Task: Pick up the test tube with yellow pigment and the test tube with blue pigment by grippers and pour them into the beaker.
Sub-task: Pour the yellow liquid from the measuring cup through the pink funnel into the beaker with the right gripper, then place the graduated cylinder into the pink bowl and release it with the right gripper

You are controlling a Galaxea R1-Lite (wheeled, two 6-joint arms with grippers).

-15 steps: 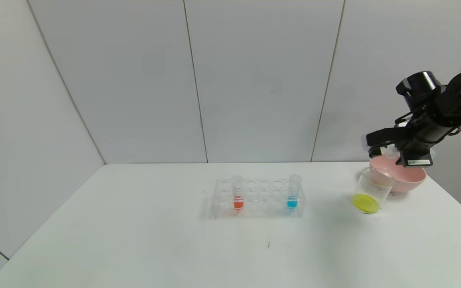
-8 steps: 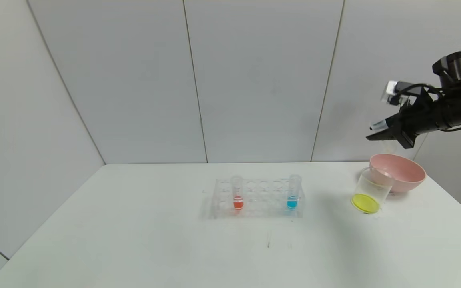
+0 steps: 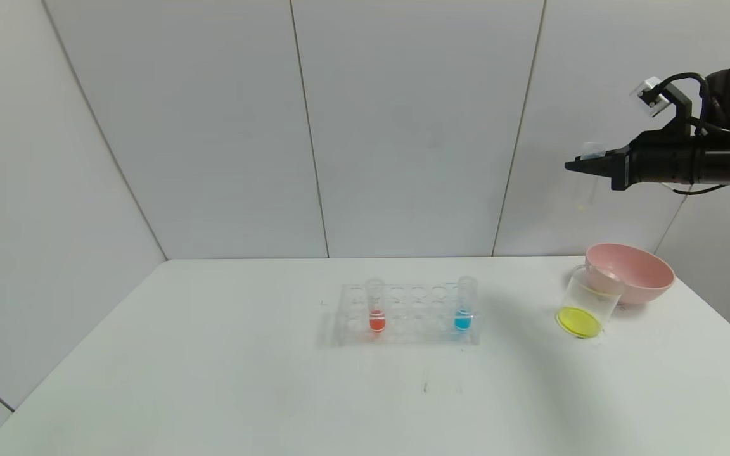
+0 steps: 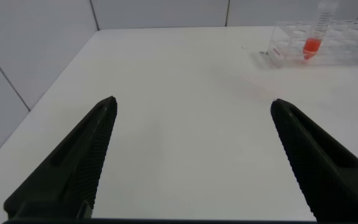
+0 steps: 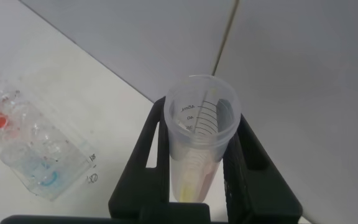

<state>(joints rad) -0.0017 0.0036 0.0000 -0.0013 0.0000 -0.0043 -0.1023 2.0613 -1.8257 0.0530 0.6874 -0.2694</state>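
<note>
My right gripper (image 3: 583,166) clamps the emptied test tube with yellow pigment (image 5: 200,134) upright, high above the beaker (image 3: 587,304), to stop drips.

Bright, even light washes the white worktop (image 3: 213,380) from overhead, leaving only faint soft shadows beside the rack (image 3: 408,314) and the beaker (image 3: 587,304), with no harsh glare anywhere. In the left wrist view the black jaws sit close and a touch soft, while the rack (image 4: 328,43) stays fairly crisp. In the right wrist view the tube (image 5: 199,134) is sharp, the rack (image 5: 30,149) below it slightly hazy.
</note>
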